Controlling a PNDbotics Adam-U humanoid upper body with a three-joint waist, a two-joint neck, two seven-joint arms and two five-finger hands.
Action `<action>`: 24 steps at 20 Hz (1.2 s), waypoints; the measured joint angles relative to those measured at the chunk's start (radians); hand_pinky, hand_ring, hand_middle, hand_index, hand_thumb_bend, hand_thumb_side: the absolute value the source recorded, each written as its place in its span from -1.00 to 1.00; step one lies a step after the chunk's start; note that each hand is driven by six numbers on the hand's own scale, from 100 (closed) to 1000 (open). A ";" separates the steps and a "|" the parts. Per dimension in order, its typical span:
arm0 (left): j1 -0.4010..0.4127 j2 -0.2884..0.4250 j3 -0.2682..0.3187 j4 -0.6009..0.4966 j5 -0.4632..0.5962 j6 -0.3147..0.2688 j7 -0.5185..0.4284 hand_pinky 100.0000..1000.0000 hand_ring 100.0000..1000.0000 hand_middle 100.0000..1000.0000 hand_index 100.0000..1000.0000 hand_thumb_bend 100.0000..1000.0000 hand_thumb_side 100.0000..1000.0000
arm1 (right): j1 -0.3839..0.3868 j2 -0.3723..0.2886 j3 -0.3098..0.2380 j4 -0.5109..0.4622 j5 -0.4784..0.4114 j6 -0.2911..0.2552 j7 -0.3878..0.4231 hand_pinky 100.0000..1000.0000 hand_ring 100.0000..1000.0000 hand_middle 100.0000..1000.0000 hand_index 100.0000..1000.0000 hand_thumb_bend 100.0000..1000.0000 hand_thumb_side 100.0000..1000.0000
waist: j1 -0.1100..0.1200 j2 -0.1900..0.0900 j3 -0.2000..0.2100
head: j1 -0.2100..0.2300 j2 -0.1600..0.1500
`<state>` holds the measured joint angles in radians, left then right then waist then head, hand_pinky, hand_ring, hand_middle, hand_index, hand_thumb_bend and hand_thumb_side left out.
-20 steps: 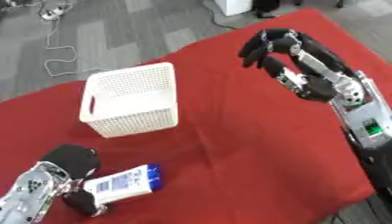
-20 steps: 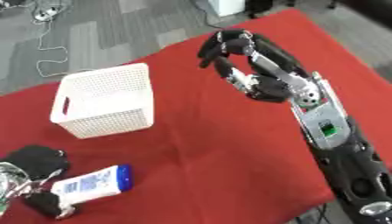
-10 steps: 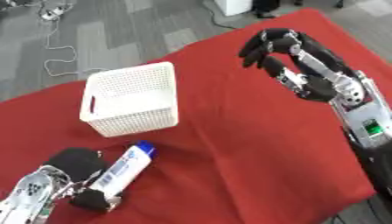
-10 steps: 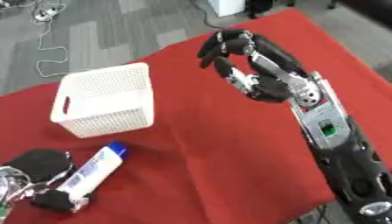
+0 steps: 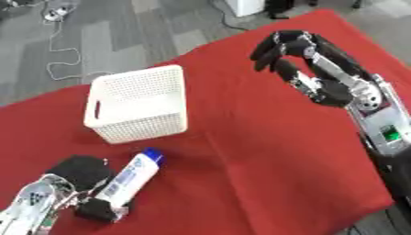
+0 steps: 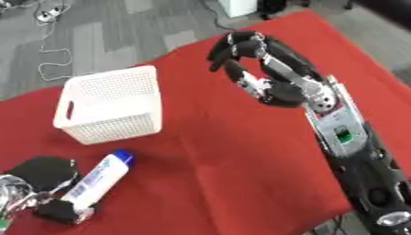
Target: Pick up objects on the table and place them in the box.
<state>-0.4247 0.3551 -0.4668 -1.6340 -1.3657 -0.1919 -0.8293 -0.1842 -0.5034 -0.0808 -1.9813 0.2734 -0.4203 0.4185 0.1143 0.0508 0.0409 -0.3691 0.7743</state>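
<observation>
The white basket (image 5: 138, 103) is sitting upright on the red table (image 5: 265, 156), its open top showing and a handle slot in its left wall. It is serving as the box for the task, and nothing can be made out inside it.

Just in front of the basket, a white bottle (image 5: 127, 179) with a blue cap and a blue label is lying tilted, its cap end pointing up toward the basket and stopping a little short of the basket's front wall. The left hand (image 5: 76, 183) is reaching in from the lower corner below the basket and is curling around the lower half of the bottle, with dark fingers (image 5: 96, 210) wrapping under the bottle's base end and the dark palm pressing against its left side.

To the right of the basket and well apart from it, the right hand (image 6: 249, 59) is hanging above the far part of the table, its fingers curling inward and downward with nothing between them. Its forearm is running back toward the lower right, away from the basket, with a small green light showing on the silver wrist section.

Beyond the basket, grey floor and a loose white cable (image 5: 60, 59) are showing.
</observation>
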 measured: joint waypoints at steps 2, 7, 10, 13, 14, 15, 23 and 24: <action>0.003 0.009 0.017 -0.043 0.019 0.010 -0.020 -1.00 -1.00 -1.00 -0.80 -0.68 0.78 | 0.000 0.000 0.000 0.000 0.000 0.001 0.001 -0.19 0.20 0.29 0.28 -0.96 1.00 | 0.000 0.000 0.003 | 0.000 0.000; 0.003 0.027 0.054 -0.151 0.066 0.034 -0.038 -1.00 -1.00 -1.00 -0.82 -0.69 0.75 | 0.006 0.000 0.000 0.000 0.001 0.001 0.001 -0.19 0.20 0.29 0.28 -0.96 1.00 | 0.000 0.000 0.006 | 0.000 0.000; 0.003 0.037 0.068 -0.205 0.100 0.045 -0.028 -1.00 -1.00 -1.00 -0.84 -0.70 0.72 | 0.008 0.000 0.000 0.000 0.003 0.001 0.001 -0.19 0.20 0.29 0.28 -0.96 1.00 | 0.000 0.000 0.008 | 0.000 0.000; 0.003 0.045 0.084 -0.251 0.122 0.055 -0.002 -1.00 -1.00 -1.00 -0.84 -0.70 0.71 | 0.009 0.000 0.000 0.000 0.005 0.001 0.001 -0.19 0.20 0.29 0.29 -0.96 1.00 | 0.000 0.000 0.010 | 0.000 0.000; 0.003 0.048 0.089 -0.265 0.127 0.059 0.010 -1.00 -1.00 -1.00 -0.84 -0.70 0.68 | 0.009 0.000 0.000 0.000 0.006 0.001 0.001 -0.19 0.20 0.29 0.29 -0.96 1.00 | 0.000 0.000 0.010 | 0.000 0.000; 0.003 0.049 0.096 -0.278 0.130 0.064 0.024 -1.00 -1.00 -1.00 -0.84 -0.70 0.69 | 0.009 0.000 0.000 0.000 0.007 0.001 0.001 -0.19 0.20 0.29 0.29 -0.96 1.00 | 0.000 0.000 0.011 | 0.000 0.000; -0.001 0.062 0.143 -0.341 0.113 0.116 0.120 -1.00 -1.00 -1.00 -0.85 -0.70 0.65 | 0.010 0.000 0.000 0.000 0.009 0.002 0.000 -0.19 0.20 0.29 0.28 -0.96 1.00 | 0.000 -0.001 0.014 | 0.000 0.000; -0.004 0.066 0.149 -0.341 0.105 0.121 0.126 -1.00 -1.00 -1.00 -0.85 -0.70 0.65 | 0.010 0.000 0.000 0.000 0.009 0.002 0.000 -0.19 0.20 0.29 0.28 -0.96 1.00 | 0.000 -0.001 0.014 | 0.000 0.000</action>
<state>-0.4284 0.4209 -0.3173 -1.9747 -1.2607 -0.0707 -0.7036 -0.1743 -0.5034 -0.0811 -1.9813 0.2821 -0.4187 0.4189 0.1141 0.0501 0.0553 -0.3691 0.7743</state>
